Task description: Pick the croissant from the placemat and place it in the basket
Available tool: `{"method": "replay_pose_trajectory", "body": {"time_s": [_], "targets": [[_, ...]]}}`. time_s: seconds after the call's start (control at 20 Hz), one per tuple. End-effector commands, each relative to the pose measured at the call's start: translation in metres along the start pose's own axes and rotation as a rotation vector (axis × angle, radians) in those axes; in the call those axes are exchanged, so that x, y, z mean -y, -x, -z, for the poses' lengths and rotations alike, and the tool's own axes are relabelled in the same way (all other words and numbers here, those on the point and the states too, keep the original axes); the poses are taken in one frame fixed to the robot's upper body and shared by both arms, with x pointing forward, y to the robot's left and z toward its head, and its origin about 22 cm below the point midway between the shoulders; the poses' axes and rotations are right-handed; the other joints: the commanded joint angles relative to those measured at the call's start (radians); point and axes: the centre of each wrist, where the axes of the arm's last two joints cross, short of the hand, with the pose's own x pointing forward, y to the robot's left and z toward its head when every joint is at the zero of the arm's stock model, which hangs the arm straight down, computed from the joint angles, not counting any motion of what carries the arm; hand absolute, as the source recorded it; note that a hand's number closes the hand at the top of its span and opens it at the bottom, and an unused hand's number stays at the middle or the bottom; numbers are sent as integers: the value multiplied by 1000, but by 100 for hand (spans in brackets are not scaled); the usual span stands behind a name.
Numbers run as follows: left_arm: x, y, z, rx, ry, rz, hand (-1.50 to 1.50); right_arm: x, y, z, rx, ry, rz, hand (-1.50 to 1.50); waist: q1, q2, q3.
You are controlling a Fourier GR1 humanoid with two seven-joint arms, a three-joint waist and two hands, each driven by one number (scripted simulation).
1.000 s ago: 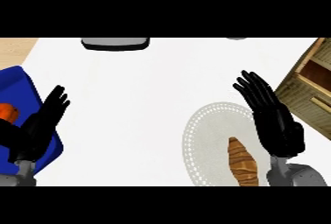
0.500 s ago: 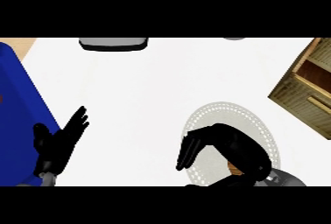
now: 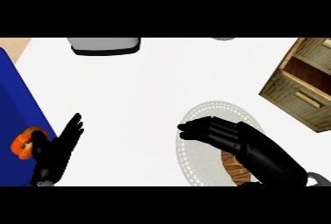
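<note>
Brown croissant [image 3: 233, 169] lies on round placemat [image 3: 213, 109], near wicker basket [image 3: 304, 83].

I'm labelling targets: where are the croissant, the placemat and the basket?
croissant [image 3: 233, 170], head view, visible brown crust
placemat [image 3: 215, 106], head view, bare far rim
basket [image 3: 290, 95], head view, woven outer wall

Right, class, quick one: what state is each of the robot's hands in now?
Left hand: open, fingers straight, holding nothing.
Right hand: open above the croissant, not gripping it.
</note>
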Motion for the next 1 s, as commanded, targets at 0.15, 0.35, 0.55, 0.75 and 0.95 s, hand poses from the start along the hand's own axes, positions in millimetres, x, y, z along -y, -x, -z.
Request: {"method": "replay_pose_trajectory", "body": {"time_s": [0.15,0.35,0.55,0.75,0.95], "targets": [[-8,40,-18,-175,-33,7,0,74,-54,-19,-143,-35,-446,-150,4,13,-12],[-7,39,-16,-162,-30,24,0,111,-82,-21,-215,-119,-528,-150,22,21,-13],[-10,41,-11,-164,-40,14,0,135,-94,-26,-315,-326,-567,-150,16,25,-16],[-9,44,-13,-157,-27,22,0,159,-114,-34,-376,-437,-608,-150,9,21,-13],[-19,39,-9,-155,-31,20,0,179,-118,-37,-403,-450,-615,-150,30,26,-11]]}}
